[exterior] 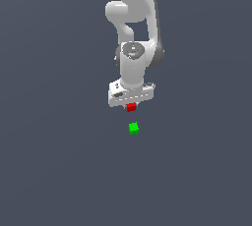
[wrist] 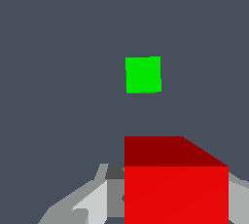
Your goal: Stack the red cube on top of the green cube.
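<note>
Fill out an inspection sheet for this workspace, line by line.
Surface: plain dark grey floor, bare around the cubes.
Red cube: directly under the pincer, between its fingers in the wrist view; whether it is lifted off the surface cannot be told.
Green cube: sits alone on the surface, apart from the red cube, nothing on top of it.
Clutter: nothing seen.
Pincer: pointing down, shut on the red cube; grey fingers show on both sides of the cube.
Arm: white Panda arm reaching down from the exterior view's top.
Cables: nothing seen.
Surroundings: nothing seen beyond the grey ground.
</note>
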